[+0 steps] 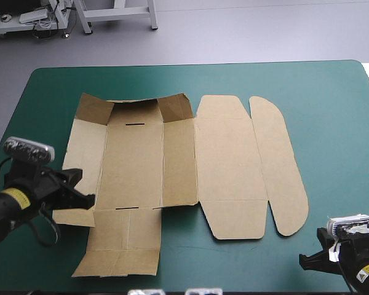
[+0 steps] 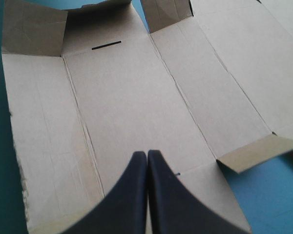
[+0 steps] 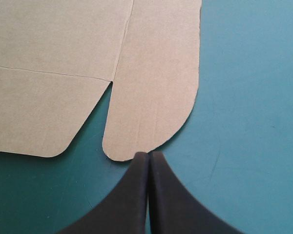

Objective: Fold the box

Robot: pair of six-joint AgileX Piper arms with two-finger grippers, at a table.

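brown box [image 1: 172, 166]; l gripper [image 2: 147, 154] closed, empty, over it; r gripper [image 3: 149, 154] closed, empty, beside it.

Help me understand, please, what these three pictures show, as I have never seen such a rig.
This is a robot with two arms at a table with a teal-green cover. The high view looks down from above and behind it; each wrist view looks along one arm's gripper. A brown box, a cut sheet of board, lies mostly flat, its far flaps slightly raised. The left gripper, its black fingers shut, is over the box's left side. The right gripper, also shut, sits just off the near end of the rounded flap. Neither appears to hold anything.
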